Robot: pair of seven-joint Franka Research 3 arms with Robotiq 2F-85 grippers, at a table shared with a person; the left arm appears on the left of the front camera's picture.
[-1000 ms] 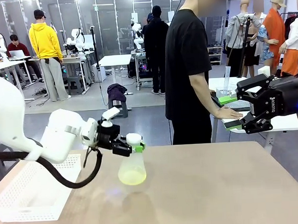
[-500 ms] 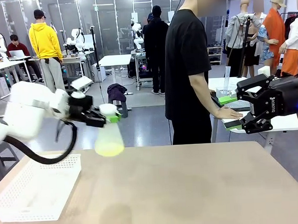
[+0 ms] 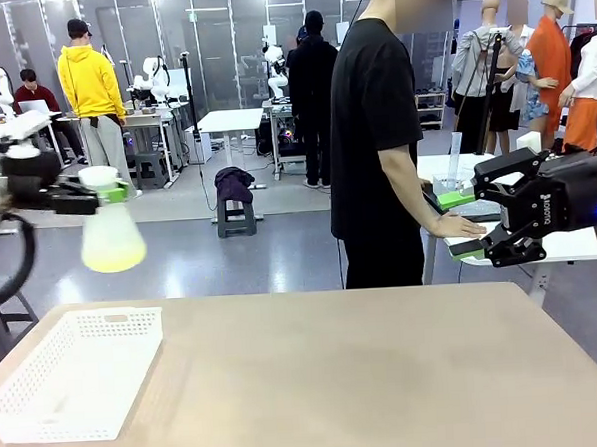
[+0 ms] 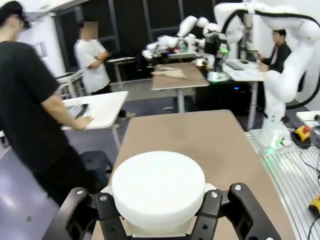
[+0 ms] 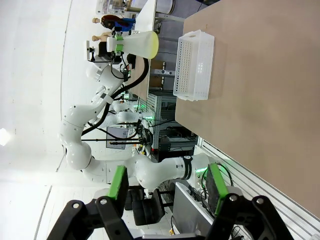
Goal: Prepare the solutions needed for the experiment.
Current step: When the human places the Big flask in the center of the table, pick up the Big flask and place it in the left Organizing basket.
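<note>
Held high off the tabletop, over its left part: a translucent whitish conical flask (image 3: 110,235) with a narrow neck and a broad white cap, a shallow pool of pale yellow, slightly cloudy liquid (image 3: 113,258) settled in its base. Pinched at the neck by the green pads of the left gripper (image 3: 105,194), black fingers clamped from both sides, flask hanging upright below them. From the left wrist camera, a slanting view down on the round white cap (image 4: 158,186), fingers (image 4: 220,212) hugging it on either side, long tan tabletop (image 4: 200,140) stretching away beneath.

Resting near the back-left corner of the tabletop: a white perforated plastic basket (image 3: 74,379), rectangular and shallow, well below and a little left of the raised flask. In the right wrist view, same basket (image 5: 194,65) lying at the table's edge, with the flask (image 5: 137,44) and its yellow liquid above it, clear of the surface.

Poised off the right edge of the tabletop, raised above it: the right gripper (image 3: 506,208), black body with green pads, fingers spread wide and gripping nothing; in its own camera, both green-padded fingers (image 5: 216,186) standing well apart over open floor and table.

At the far side, a person in a black T-shirt (image 3: 377,129) turned toward a neighbouring white table (image 3: 446,171), one hand (image 3: 462,227) flat on its top.
</note>
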